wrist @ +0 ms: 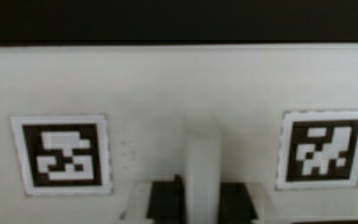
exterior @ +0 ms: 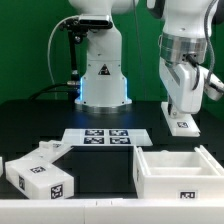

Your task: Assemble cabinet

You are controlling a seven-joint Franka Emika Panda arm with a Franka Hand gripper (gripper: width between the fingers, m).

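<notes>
Gripper (exterior: 183,100) (wrist: 202,203) points straight down, its two fingers drawn in close on a narrow rib of a white panel (exterior: 182,115) (wrist: 176,100). It appears to have that panel clamped. The panel is roughly level beneath the fingers with its tagged face upward, and whether its underside touches the table cannot be told. The open box (exterior: 180,172) of the cabinet lies below the gripper and nearer the exterior camera, mouth upward, apart from the panel. A second tagged block (exterior: 40,172) sits well away from the gripper, toward the exterior view's left, in front of the marker board (exterior: 107,136). Any joining move probably runs down and toward the box.
</notes>
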